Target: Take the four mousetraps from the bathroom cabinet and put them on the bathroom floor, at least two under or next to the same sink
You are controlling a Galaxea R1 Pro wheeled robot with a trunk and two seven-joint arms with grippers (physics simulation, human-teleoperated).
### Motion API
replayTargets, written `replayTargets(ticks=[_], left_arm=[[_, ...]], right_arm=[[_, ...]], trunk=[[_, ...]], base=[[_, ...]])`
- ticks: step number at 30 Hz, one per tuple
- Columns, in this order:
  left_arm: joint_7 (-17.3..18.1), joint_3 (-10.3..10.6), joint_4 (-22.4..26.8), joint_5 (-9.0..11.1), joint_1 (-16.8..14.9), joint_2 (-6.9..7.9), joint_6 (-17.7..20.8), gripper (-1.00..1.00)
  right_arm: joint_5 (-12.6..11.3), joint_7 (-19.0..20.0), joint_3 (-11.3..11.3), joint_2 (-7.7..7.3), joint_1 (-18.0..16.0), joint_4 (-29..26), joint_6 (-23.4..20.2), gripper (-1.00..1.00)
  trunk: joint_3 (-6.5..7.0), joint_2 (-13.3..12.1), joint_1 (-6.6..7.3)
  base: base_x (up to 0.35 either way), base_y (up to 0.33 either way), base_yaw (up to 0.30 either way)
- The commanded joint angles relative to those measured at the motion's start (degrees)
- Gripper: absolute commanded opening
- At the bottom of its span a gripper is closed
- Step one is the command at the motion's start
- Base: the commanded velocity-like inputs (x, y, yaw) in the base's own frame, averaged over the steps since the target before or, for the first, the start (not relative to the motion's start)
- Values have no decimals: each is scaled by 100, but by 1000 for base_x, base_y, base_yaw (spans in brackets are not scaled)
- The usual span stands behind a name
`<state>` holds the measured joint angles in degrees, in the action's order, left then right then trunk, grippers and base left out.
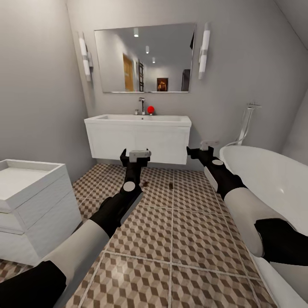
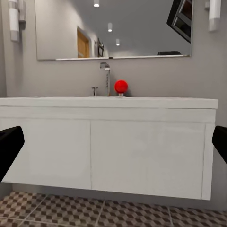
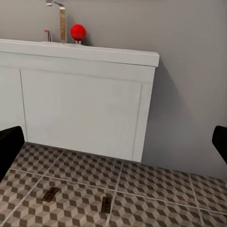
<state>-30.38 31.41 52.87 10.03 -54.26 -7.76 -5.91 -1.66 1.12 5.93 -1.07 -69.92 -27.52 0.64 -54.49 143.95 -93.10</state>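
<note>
Ahead of the robot in the head view, both arms reach toward a wall-hung white sink vanity (image 1: 137,139); two mousetraps (image 1: 146,184) lie on the bathroom floor (image 1: 188,239) just before it (small dark specks at this range). The left gripper (image 1: 135,157) and right gripper (image 1: 201,152) carry nothing visible.

Left wrist view: fingertips (image 2: 8,144) spread wide, released, facing the vanity (image 2: 109,146).

Right wrist view: fingers likewise parted and empty; the two traps (image 3: 50,194) rest near the vanity's base. Judged progress: two of four placed, two remaining.
</note>
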Motion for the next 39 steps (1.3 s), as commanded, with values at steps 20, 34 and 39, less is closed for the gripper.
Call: replayTargets(ticks=[20, 34, 39], left_arm=[[-30, 23, -3, 61, -5, 2, 101, 100], [-30, 23, -4, 67, -5, 2, 220, 100], [-30, 24, -4, 69, -5, 2, 288, 100]], right_arm=[[-2, 2, 23, -8, -4, 1, 7, 100], [-1, 2, 23, -7, -4, 9, 7, 100], [-1, 2, 23, -7, -4, 10, 7, 100]], trunk=[[-8, 3, 1], [191, -9, 25], [302, -16, 37]], base=[[0, 0, 0], [0, 0, 0], [0, 0, 0]])
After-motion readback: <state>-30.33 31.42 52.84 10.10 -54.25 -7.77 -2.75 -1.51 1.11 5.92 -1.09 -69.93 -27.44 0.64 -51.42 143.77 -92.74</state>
